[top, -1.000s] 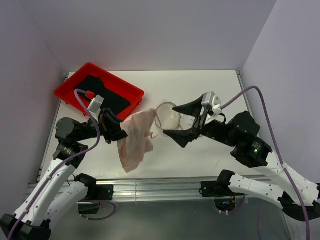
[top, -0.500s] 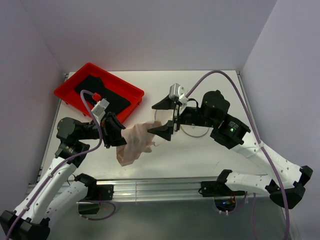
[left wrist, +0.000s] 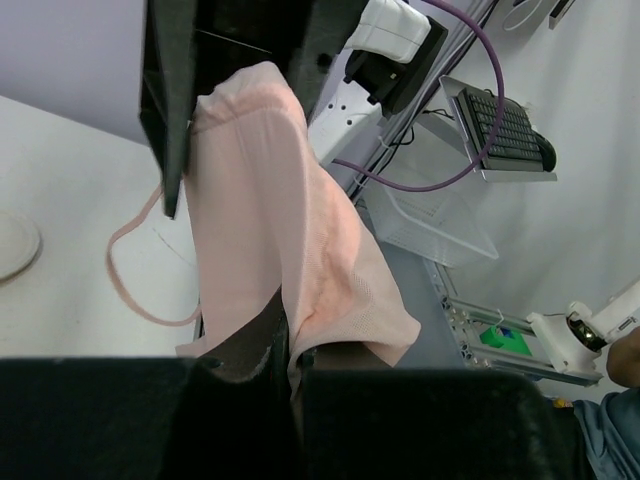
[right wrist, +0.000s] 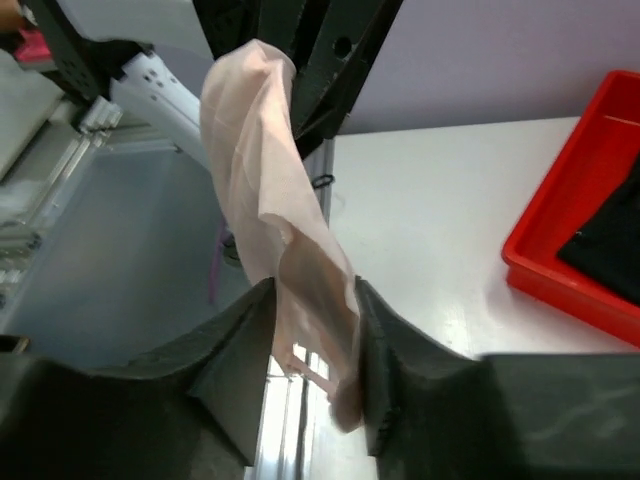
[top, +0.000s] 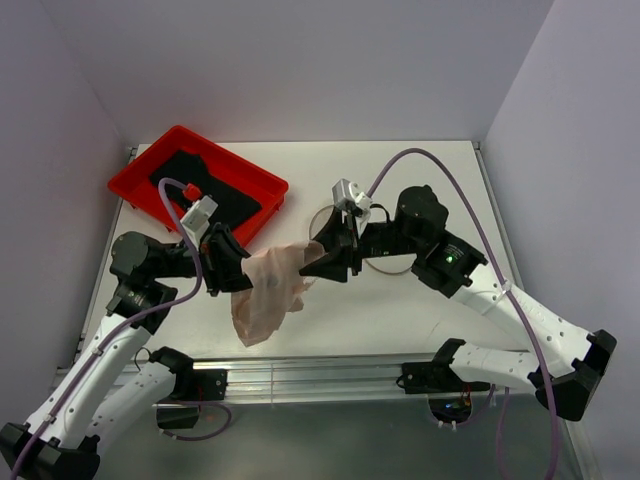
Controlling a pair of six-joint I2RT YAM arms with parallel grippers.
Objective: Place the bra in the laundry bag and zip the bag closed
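Observation:
The pale pink bra hangs in the air between both grippers, above the near left part of the white table. My left gripper is shut on one end of it; in the left wrist view the fabric rises out of the pinched jaws. From the right, my right gripper has its fingers against the bunched fabric on both sides. The round mesh laundry bag lies on the table behind the right gripper, mostly hidden by that arm.
A red tray holding a black cloth stands at the back left; its corner also shows in the right wrist view. The metal rail marks the table's near edge, below the hanging bra.
The right arm swung left from beside the laundry bag to the bra, and its wide-open jaws closed onto the fabric. The left gripper kept its hold and barely moved.

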